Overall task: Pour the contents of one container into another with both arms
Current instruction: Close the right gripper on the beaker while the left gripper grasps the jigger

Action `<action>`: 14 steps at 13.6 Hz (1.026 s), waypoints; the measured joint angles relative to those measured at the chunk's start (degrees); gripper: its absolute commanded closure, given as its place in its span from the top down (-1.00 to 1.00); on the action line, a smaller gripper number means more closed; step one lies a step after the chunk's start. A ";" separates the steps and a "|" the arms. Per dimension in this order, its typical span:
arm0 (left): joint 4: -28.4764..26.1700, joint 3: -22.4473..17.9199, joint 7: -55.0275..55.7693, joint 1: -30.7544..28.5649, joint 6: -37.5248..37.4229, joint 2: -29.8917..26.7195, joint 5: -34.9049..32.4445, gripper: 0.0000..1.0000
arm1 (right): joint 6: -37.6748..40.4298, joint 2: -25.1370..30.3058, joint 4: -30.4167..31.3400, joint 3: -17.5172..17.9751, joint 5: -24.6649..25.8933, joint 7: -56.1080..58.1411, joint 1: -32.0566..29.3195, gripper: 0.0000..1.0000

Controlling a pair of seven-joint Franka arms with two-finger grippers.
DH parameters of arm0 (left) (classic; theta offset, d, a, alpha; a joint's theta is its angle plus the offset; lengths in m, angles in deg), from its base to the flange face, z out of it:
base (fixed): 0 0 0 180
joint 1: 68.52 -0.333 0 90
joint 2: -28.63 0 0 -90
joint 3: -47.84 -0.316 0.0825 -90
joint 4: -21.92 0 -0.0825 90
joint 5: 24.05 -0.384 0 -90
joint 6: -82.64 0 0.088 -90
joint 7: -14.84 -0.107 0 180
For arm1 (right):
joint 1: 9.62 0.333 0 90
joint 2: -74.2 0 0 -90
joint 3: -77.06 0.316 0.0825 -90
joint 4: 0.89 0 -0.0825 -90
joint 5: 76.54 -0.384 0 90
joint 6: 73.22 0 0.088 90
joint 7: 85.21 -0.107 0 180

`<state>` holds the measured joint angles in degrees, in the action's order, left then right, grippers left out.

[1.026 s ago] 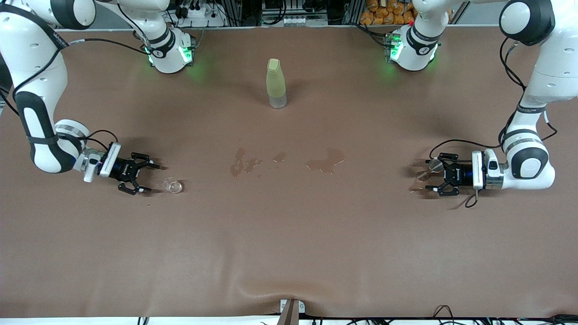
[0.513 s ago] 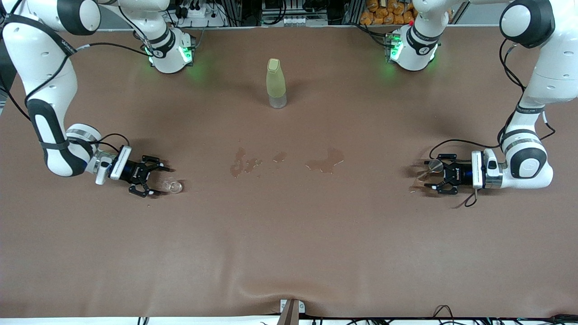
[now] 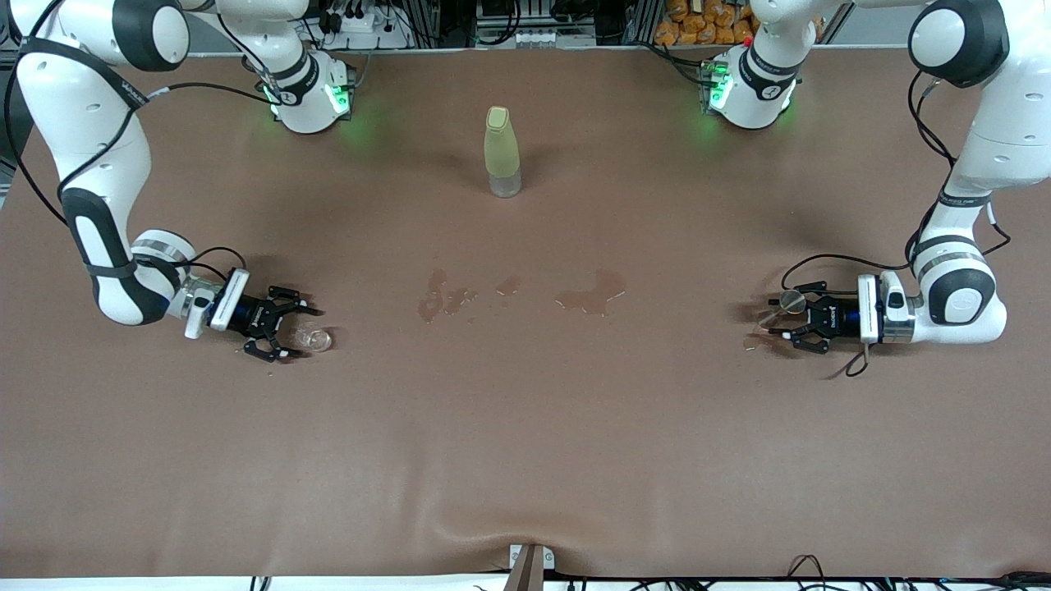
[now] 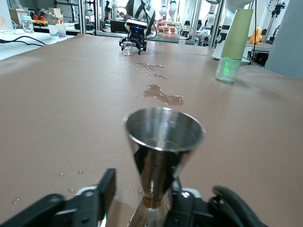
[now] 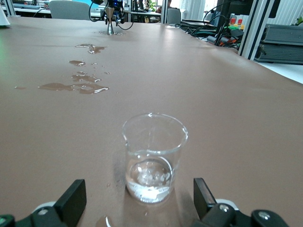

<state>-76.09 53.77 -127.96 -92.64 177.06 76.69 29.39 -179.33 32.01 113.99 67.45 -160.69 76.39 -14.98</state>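
The small clear glass cup (image 3: 315,337) (image 5: 154,158) stands upright toward the right arm's end of the table, with a little clear liquid in its bottom. My right gripper (image 3: 300,334) (image 5: 137,199) lies low at the table, open, one fingertip on each side of the cup and neither touching it. The shiny metal jigger (image 3: 791,301) (image 4: 163,142) stands upright toward the left arm's end. My left gripper (image 3: 777,322) (image 4: 144,196) has narrowed around its thin waist. One finger (image 4: 185,204) is against the waist. The other finger (image 4: 105,190) is still a gap away.
A tall pale yellow-green bottle (image 3: 502,152) (image 4: 234,42) stands mid-table, farther from the front camera than both grippers. Wet puddles (image 3: 593,297) (image 3: 447,299) lie on the brown cloth between the two grippers, and small droplets sit by the jigger.
The right gripper slid forward along the table until its open fingers flank the cup. The left gripper's fingers drew inward around the jigger's waist.
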 measured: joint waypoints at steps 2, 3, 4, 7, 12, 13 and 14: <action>0.40 0.03 -0.05 0.10 0.00 0.00 0.00 -0.57 | 0.00 -0.28 -0.12 0.48 -0.49 0.05 0.28 1.00; 0.50 0.07 -0.05 0.14 0.00 -0.01 0.00 -0.68 | 0.00 -0.41 -0.14 0.62 -0.92 0.26 0.50 1.00; 0.58 0.09 -0.08 0.21 0.02 -0.01 0.01 -0.78 | 0.00 -0.50 -0.16 0.69 -1.48 0.55 0.77 1.00; 1.65 0.24 -0.09 0.50 0.06 -0.06 0.01 -0.95 | -0.01 -0.79 -0.18 0.74 -2.44 0.76 1.35 1.00; 4.40 1.59 0.14 1.42 0.05 -0.80 0.01 -1.00 | 0.23 -1.20 -0.23 0.78 -3.57 1.21 1.57 1.00; 4.80 1.73 0.95 1.62 0.05 -1.06 0.01 -1.00 | 0.24 -1.22 -0.24 0.81 -3.61 1.22 1.59 1.00; 5.00 1.89 2.06 1.71 0.05 -1.37 0.01 -1.00 | 0.24 -1.26 -0.26 0.89 -3.70 1.24 1.66 1.00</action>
<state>-71.08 55.66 -125.90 -90.94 177.11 75.32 29.41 -179.09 30.75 113.73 68.34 -164.39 77.63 -13.33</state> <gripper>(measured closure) 0.789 0.000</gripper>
